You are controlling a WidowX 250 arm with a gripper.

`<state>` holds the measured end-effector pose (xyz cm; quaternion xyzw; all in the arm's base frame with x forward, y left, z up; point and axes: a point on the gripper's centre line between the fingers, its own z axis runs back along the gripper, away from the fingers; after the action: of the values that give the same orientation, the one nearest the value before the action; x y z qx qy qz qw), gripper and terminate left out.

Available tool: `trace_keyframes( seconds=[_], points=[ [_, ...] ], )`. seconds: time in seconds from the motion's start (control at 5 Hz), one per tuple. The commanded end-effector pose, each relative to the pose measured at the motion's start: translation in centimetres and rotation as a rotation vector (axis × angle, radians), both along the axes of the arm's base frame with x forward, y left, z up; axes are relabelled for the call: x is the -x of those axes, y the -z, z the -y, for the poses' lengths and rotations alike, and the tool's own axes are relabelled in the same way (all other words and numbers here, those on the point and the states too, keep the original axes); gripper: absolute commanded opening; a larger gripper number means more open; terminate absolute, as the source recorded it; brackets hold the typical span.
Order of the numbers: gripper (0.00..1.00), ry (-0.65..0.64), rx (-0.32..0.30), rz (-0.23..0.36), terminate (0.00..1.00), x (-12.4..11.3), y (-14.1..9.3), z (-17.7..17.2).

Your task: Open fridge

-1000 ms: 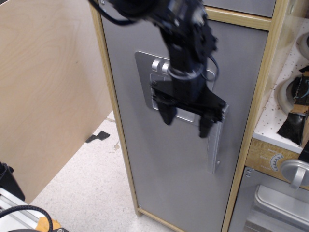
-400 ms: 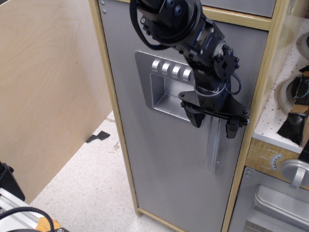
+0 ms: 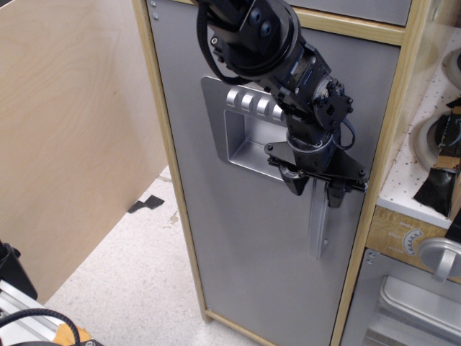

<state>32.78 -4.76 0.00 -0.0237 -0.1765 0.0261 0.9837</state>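
The fridge (image 3: 245, 252) is a tall cabinet with a light wood frame and a flat grey door, which stands shut. A silver dispenser panel (image 3: 234, 133) with round buttons sits on the door's upper half. A silver vertical handle (image 3: 319, 223) runs down near the door's right edge. My black gripper (image 3: 317, 189) hangs from the arm, pointing down over the handle's top. Its two fingers (image 3: 295, 184) are narrowly apart, one on each side of the handle. Whether they press on the handle cannot be told.
A plywood wall panel (image 3: 72, 137) stands to the left. The speckled white floor (image 3: 137, 288) lies below. To the right are a white counter with black burners (image 3: 432, 137) and the silver oven door (image 3: 418, 303) with a round knob (image 3: 441, 256).
The gripper has swung from in front of the dispenser panel right to the handle's top. Its fingers have drawn closer together around the handle. The door has not moved.
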Motion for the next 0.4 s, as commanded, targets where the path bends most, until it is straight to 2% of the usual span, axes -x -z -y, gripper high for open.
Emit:
trace_keyframes(
  seconds=[0.0, 0.2],
  points=[
    [0.0, -0.008, 0.002, 0.047, 0.0, -1.4, -1.8, -0.3],
    [0.0, -0.035, 0.008, 0.009, 0.0, 0.3, -1.9, -0.1]
  ],
)
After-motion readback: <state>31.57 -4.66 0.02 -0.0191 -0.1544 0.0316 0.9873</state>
